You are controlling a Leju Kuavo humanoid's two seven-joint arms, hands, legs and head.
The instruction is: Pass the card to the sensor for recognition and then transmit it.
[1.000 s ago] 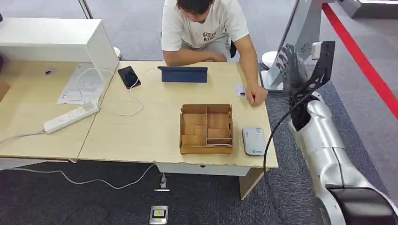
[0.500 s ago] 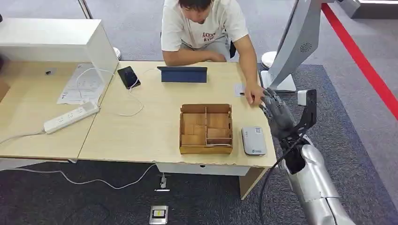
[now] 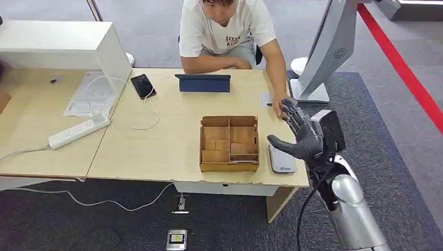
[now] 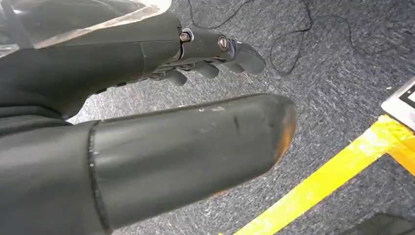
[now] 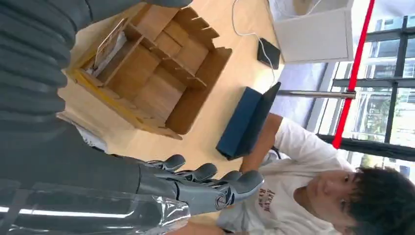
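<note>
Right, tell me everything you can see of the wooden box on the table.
The wooden box is a shallow, open-topped tray of light brown board that looks like thin plywood or cardboard. Thin partitions split it into several compartments of unequal size, with notched tabs along its walls. It lies flat on the table near the front edge, beside the grey sensor. In the right wrist view a pale card-like piece stands in one compartment. The right hand hovers nearby without touching it.

Tabletop [image 3: 172, 136] is carrying divided wooden box [image 3: 229, 143], sensor [image 3: 281, 158] beside it, tablet [image 3: 203, 82], phone [image 3: 142, 85], power strip [image 3: 79, 129], card [image 3: 267, 100].

white T-shirt [image 3: 224, 26], small print unreadable
</note>
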